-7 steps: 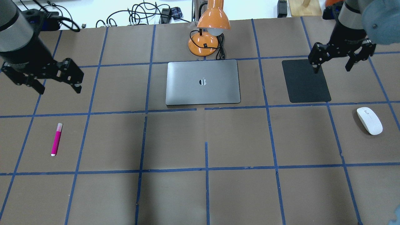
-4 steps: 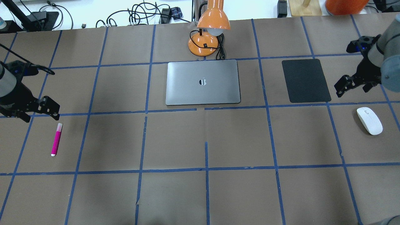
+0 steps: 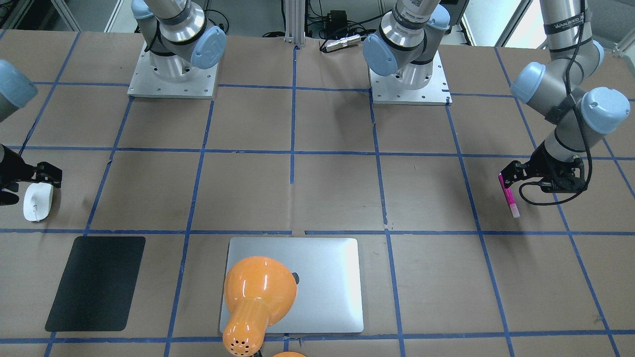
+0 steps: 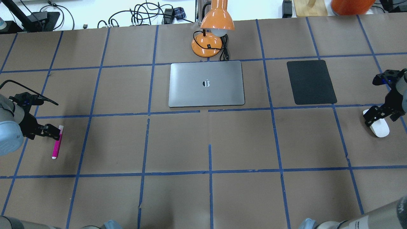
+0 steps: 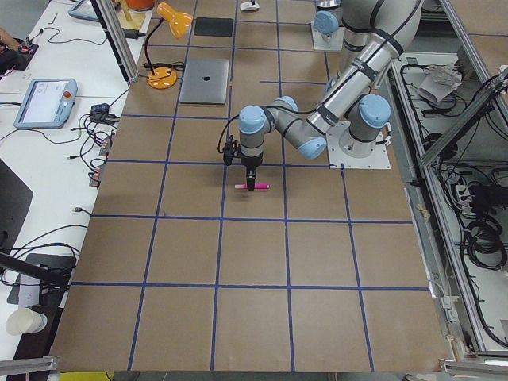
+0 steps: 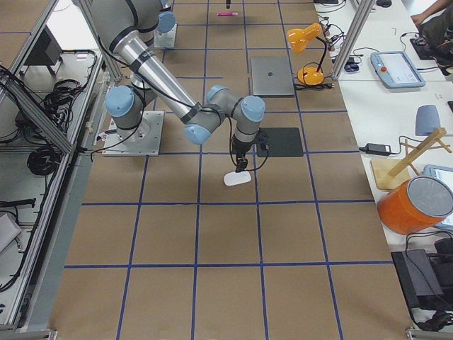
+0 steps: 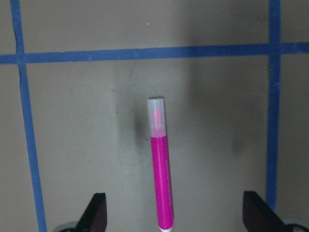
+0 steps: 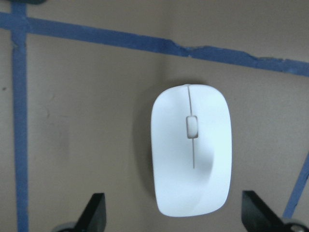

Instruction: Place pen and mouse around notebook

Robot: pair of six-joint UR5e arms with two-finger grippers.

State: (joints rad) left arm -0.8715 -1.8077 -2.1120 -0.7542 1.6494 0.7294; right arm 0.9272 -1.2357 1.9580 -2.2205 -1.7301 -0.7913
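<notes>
The magenta pen (image 4: 57,144) lies on the brown table at the left, its pale end pointing away from the robot. My left gripper (image 7: 176,217) hangs open just above it, and the pen (image 7: 161,183) runs between its spread fingers without touching them. At the far right rests the white mouse (image 4: 379,128). My right gripper (image 8: 176,215) is open over the mouse (image 8: 191,154), one finger on each side and apart from it. The silver notebook (image 4: 206,84) lies closed at the table's middle back.
An orange lamp (image 4: 213,31) stands behind the notebook, its shade leaning over the notebook's rear edge. A thin black mat (image 4: 311,82) lies between notebook and mouse. Both arm bases (image 3: 412,74) sit on the robot's side. Blue tape lines grid the table.
Both arms have swung toward the robot's side and down. The left gripper is now over the pen, the right over the mouse. Pen, mouse and notebook have not moved.
</notes>
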